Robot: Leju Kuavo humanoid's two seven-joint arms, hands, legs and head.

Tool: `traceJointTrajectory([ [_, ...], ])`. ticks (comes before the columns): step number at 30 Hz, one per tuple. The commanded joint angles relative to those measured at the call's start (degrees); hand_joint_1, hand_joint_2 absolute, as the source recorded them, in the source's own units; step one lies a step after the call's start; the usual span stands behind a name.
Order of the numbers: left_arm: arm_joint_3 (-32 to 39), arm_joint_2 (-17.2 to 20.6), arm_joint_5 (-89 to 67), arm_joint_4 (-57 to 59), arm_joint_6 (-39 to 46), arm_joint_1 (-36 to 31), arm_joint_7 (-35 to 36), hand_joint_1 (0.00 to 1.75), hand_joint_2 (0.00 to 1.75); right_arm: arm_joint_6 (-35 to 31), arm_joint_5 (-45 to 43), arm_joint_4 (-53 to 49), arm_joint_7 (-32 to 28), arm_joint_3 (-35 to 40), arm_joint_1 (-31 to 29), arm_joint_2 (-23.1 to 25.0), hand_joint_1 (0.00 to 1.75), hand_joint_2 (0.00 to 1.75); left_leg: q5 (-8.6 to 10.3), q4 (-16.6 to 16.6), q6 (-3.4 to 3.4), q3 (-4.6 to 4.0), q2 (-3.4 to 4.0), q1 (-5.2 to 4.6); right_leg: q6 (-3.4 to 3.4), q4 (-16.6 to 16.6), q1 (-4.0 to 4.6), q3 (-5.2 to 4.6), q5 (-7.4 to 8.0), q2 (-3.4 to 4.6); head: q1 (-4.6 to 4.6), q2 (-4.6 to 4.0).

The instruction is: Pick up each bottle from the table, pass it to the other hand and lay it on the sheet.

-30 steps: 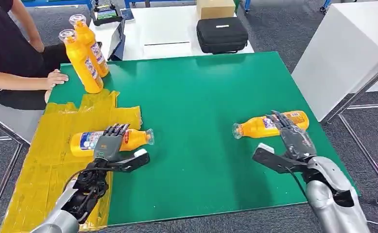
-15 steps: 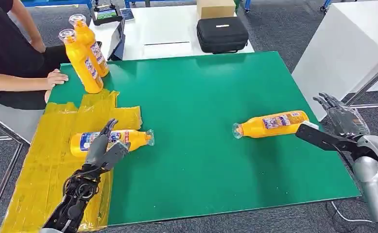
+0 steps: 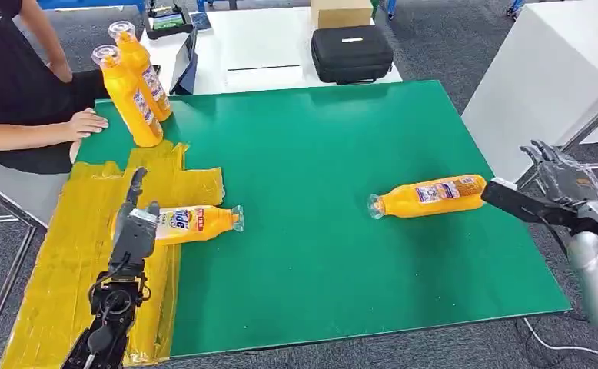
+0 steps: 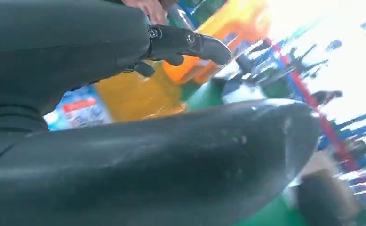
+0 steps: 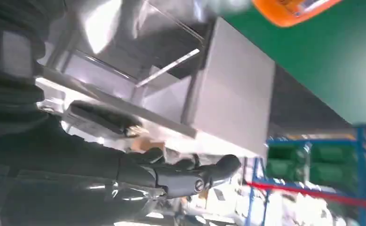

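A green desk (image 3: 311, 154) stands on grey carpet, with a crinkled yellow sheet (image 3: 65, 254) over its left part. Behind it a white table carries a black case (image 3: 351, 54). A seated person's hand (image 3: 87, 123) rests at the desk's far-left corner beside two upright orange bottles (image 3: 133, 96).

The left hand (image 3: 133, 231), fingers apart and holding nothing, hovers at the base of a bottle on the sheet (image 3: 196, 223). The right hand (image 3: 561, 188), spread and empty, hangs off the desk's right edge, near a second lying bottle (image 3: 430, 197).

Orange bottles (image 3: 428, 196) with blue-white labels are seen on a green table (image 3: 319, 154); yellow sheet (image 3: 88, 254), black case (image 3: 351, 54).
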Motion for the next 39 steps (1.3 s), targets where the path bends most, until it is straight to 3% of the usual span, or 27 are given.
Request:
traceJointTrajectory([
  [1,-1.6,-2.9,2.6,-6.5,-1.1,-0.4,-0.3,0.00,0.00,1.7,2.7,24.5,-2.5,7.7,-7.7,4.2,0.00,1.75,-0.08,0.0,-0.11,0.28,0.19,0.15,-0.06,-0.2,0.18,0.38,0.00,0.04,0.02,0.00],
  [14,-3.4,-3.5,6.9,-5.7,-0.5,-2.7,-2.5,0.00,0.00,5.1,6.5,36.8,-2.1,16.1,-13.8,5.9,0.00,1.75,-0.11,0.1,-0.13,0.15,0.29,0.08,-0.08,0.0,0.13,0.22,-0.05,0.03,-0.02,0.00],
  [23,-4.0,-2.6,8.7,-5.3,0.5,-3.3,-3.3,0.00,0.00,4.4,7.1,37.7,-2.5,17.9,-14.3,7.7,0.00,1.75,-0.15,0.1,-0.16,0.24,0.35,0.09,-0.09,0.0,0.14,0.30,-0.07,0.08,0.02,0.00],
  [26,-4.2,-2.3,9.2,-5.8,0.9,-2.2,-3.5,0.00,0.00,4.2,9.6,38.9,-0.8,20.9,-18.5,8.1,0.00,1.75,-0.06,0.0,-0.08,0.04,0.21,0.02,-0.05,0.0,0.04,0.05,-0.02,0.04,0.00,0.00],
  [29,-4.0,-2.2,9.7,-5.4,1.0,-2.1,-3.9,0.00,0.00,7.0,8.9,37.7,-3.5,21.6,-19.9,6.5,0.00,1.75,-0.16,0.1,-0.13,0.11,0.48,-0.01,-0.07,0.1,0.04,0.08,-0.06,0.24,0.00,0.00],
  [32,-4.8,-2.2,10.6,-2.1,0.2,-6.3,-3.6,0.00,0.00,28.6,3.7,29.1,-16.6,27.1,-22.5,-2.3,0.00,1.75,-0.08,0.1,-0.10,0.02,0.21,-0.01,-0.05,0.1,0.03,0.05,-0.09,-0.07,-0.02,0.00],
  [33,-4.8,-2.1,10.9,-1.5,0.1,-7.2,-3.3,0.00,0.00,40.5,-1.1,17.7,-20.0,30.9,-23.0,-10.3,0.00,1.75,0.02,0.1,-0.05,-0.15,-0.03,-0.06,-0.01,0.2,-0.04,-0.12,-0.07,-0.24,0.00,0.00],
  [35,-4.5,-1.8,11.3,-1.9,0.5,-7.2,-2.9,0.00,0.00,54.0,-11.4,-4.0,-16.4,34.8,-24.0,-24.5,0.00,1.75,0.06,0.4,0.01,-0.46,-0.43,-0.22,0.03,0.5,-0.20,-0.40,-0.25,-0.64,0.00,0.00],
  [36,-4.2,-1.5,11.4,-2.3,0.8,-6.8,-2.7,0.00,0.00,57.6,-15.5,-10.8,-14.2,35.1,-25.2,-28.7,0.00,1.75,0.22,0.3,0.12,-0.59,-0.51,-0.33,0.12,0.5,-0.34,-0.61,-0.11,-0.64,-0.02,0.00],
  [37,-3.7,-1.1,11.8,-3.1,0.8,-6.1,-2.7,0.00,0.00,59.4,-21.1,-17.5,-13.3,35.7,-27.6,-32.8,0.00,1.75,0.10,0.4,0.10,-0.59,-0.42,-0.28,0.15,0.6,-0.28,-0.55,-0.17,-0.63,-0.04,0.00],
  [39,-3.2,-0.9,12.1,-3.4,0.7,-5.4,-2.8,0.00,0.00,63.7,-25.4,-21.8,-10.5,35.5,-29.8,-35.0,0.00,1.75,0.21,0.3,0.28,-0.79,-0.59,-0.49,0.19,0.5,-0.47,-0.69,-0.11,-0.73,-0.02,0.00],
])
